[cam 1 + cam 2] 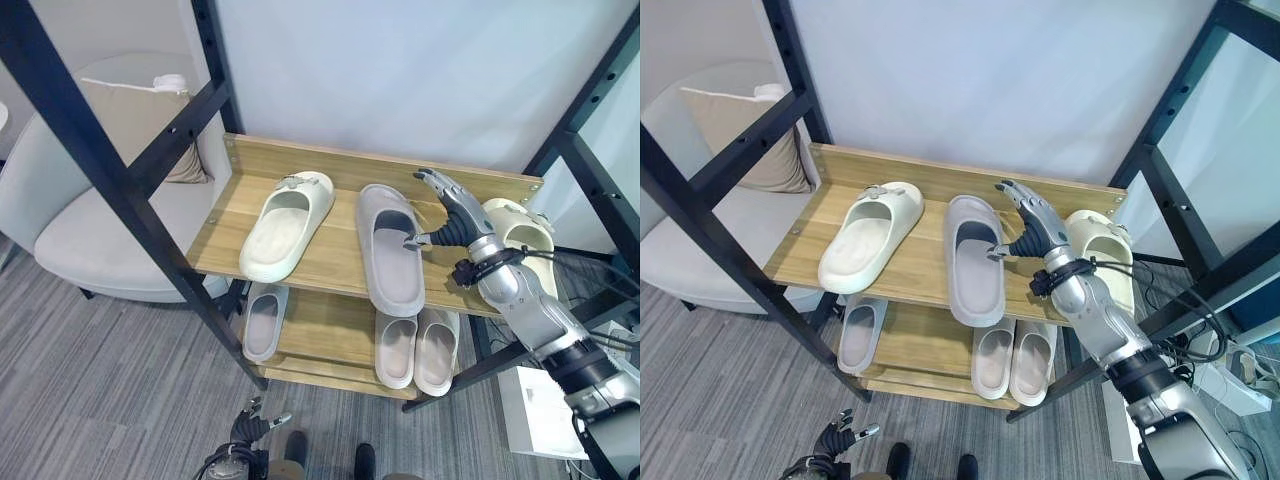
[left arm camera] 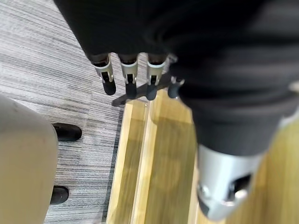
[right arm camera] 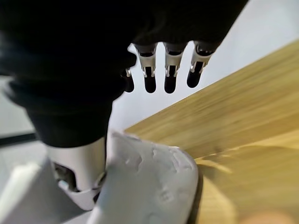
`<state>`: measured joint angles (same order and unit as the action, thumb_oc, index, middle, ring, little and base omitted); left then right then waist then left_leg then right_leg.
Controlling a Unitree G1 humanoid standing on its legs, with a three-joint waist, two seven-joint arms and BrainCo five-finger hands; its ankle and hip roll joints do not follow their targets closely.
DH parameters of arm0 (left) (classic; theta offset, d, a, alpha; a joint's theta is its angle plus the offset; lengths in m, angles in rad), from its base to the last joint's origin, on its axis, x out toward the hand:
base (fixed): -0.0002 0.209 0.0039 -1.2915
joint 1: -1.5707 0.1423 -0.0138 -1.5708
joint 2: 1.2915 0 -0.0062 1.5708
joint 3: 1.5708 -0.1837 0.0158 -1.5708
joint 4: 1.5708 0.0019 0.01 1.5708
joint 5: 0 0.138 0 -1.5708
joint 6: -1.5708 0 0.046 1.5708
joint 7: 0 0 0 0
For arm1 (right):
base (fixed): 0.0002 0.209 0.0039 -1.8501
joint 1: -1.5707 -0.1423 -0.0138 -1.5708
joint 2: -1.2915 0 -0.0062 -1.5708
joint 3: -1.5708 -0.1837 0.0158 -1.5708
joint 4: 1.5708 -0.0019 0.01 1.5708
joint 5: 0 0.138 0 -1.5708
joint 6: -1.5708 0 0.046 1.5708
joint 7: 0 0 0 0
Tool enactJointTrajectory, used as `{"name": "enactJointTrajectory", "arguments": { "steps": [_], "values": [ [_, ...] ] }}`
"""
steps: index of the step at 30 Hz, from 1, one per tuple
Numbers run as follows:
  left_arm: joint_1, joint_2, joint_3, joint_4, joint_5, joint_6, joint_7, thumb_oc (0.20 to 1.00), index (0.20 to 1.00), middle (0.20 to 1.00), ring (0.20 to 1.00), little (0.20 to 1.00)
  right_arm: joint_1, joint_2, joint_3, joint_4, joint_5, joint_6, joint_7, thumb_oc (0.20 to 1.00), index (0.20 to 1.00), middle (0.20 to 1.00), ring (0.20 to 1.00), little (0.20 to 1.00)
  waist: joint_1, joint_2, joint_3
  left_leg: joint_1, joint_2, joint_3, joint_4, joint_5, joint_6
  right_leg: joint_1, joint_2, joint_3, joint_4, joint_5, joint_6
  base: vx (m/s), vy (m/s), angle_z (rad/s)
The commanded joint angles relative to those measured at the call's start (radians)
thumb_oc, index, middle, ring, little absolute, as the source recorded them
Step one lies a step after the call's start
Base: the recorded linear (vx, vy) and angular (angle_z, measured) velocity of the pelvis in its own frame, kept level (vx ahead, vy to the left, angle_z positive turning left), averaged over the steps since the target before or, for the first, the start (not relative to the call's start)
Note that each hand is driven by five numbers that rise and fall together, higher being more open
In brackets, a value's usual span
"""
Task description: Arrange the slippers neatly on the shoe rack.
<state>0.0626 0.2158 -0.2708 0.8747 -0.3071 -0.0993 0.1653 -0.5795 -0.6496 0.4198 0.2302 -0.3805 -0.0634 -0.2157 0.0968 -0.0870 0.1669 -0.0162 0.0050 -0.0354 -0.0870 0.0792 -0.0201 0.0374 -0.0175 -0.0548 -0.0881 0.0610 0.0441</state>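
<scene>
3 slippers on top shelf (image 1: 330, 262), grey slipper (image 1: 391, 249) askew; right hand (image 1: 447, 213) fingers straight, thumb touching it at 3 o'clock, about to grip it.

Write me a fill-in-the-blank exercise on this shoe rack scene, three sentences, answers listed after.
1. The right hand has its thumb against the ____ slipper on the top shelf.
2. The cream slipper lies to the robot's ____ of the grey one.
3. On the lower shelf lie ____ slippers.

Missing words: grey; left; three
</scene>
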Motion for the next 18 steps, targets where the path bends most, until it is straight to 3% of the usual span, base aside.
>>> {"name": "enactJointTrajectory", "arguments": {
  "steps": [1, 6, 7, 8, 9, 10, 18],
  "values": [
    [-0.072, 0.041, -0.019, 0.013, -0.028, -0.047, 0.010, 1.000, 1.000, 1.000, 1.000, 1.000, -0.143, -0.037, 0.032, 0.056, -0.037, 0.009, -0.047, 1.000, 1.000, 1.000, 1.000, 1.000, 0.065, -0.050, 0.041, 0.034, -0.004, -0.023, 0.012, -0.086, 0.002, 0.093, -0.080, -0.014, 0.004, -0.121, 0.078, -0.06, -0.003, 0.18],
    [-0.102, 0.050, -0.021, 0.010, -0.045, -0.061, 0.023, 1.000, 1.000, 1.000, 1.000, 1.000, -0.216, -0.010, 0.082, 0.125, -0.050, 0.025, -0.060, 1.000, 1.000, 1.000, 1.000, 1.000, 0.089, -0.055, 0.066, -0.006, -0.009, -0.047, 0.024, -0.078, 0.001, 0.073, -0.082, -0.033, 0.005, -0.116, 0.076, -0.04, -0.004, 0.09],
    [-0.107, 0.046, -0.021, 0.020, -0.042, -0.062, 0.024, 1.000, 1.000, 1.000, 1.000, 1.000, -0.226, -0.004, 0.090, 0.138, -0.052, 0.023, -0.058, 0.922, 0.922, 0.922, 0.922, 0.922, 0.089, -0.056, 0.067, -0.011, -0.009, -0.051, 0.026, -0.077, 0.001, 0.070, -0.082, -0.036, 0.004, -0.116, 0.076, 0.00, 0.008, 0.17],
    [-0.113, 0.044, -0.024, 0.030, -0.043, -0.064, 0.027, 1.000, 1.000, 1.000, 1.000, 1.000, -0.227, 0.009, 0.098, 0.155, -0.051, 0.023, -0.058, 0.539, 0.539, 0.539, 0.539, 0.539, 0.092, -0.057, 0.070, -0.016, -0.010, -0.057, 0.030, -0.077, 0.000, 0.070, -0.083, -0.039, 0.004, -0.116, 0.075, 0.00, 0.011, 0.10],
    [-0.118, 0.042, -0.026, 0.023, -0.046, -0.065, 0.028, 1.000, 1.000, 1.000, 1.000, 1.000, -0.227, 0.013, 0.114, 0.159, -0.064, 0.023, -0.055, 0.338, 0.338, 0.338, 0.338, 0.338, 0.096, -0.056, 0.074, -0.023, -0.012, -0.062, 0.033, -0.076, 0.000, 0.070, -0.084, -0.048, 0.005, -0.118, 0.074, 0.00, 0.013, 0.04],
    [-0.119, 0.042, -0.028, 0.024, -0.045, -0.066, 0.026, 1.000, 1.000, 1.000, 1.000, 1.000, -0.222, 0.016, 0.117, 0.163, -0.063, 0.022, -0.052, 0.200, 0.200, 0.200, 0.200, 0.200, 0.097, -0.056, 0.075, -0.026, -0.013, -0.066, 0.033, -0.075, 0.000, 0.069, -0.084, -0.052, 0.005, -0.119, 0.075, 0.00, 0.016, 0.05],
    [-0.123, 0.037, -0.038, 0.026, -0.038, -0.075, 0.025, 1.000, 1.000, 1.000, 1.000, 1.000, -0.187, 0.026, 0.141, 0.207, -0.080, 0.004, -0.053, 0.200, 0.200, 0.200, 0.200, 0.200, 0.096, -0.048, 0.081, -0.034, -0.016, -0.077, 0.035, -0.073, -0.002, 0.064, -0.087, -0.060, 0.007, -0.122, 0.073, -0.01, 0.008, 0.07]
  ]
}}
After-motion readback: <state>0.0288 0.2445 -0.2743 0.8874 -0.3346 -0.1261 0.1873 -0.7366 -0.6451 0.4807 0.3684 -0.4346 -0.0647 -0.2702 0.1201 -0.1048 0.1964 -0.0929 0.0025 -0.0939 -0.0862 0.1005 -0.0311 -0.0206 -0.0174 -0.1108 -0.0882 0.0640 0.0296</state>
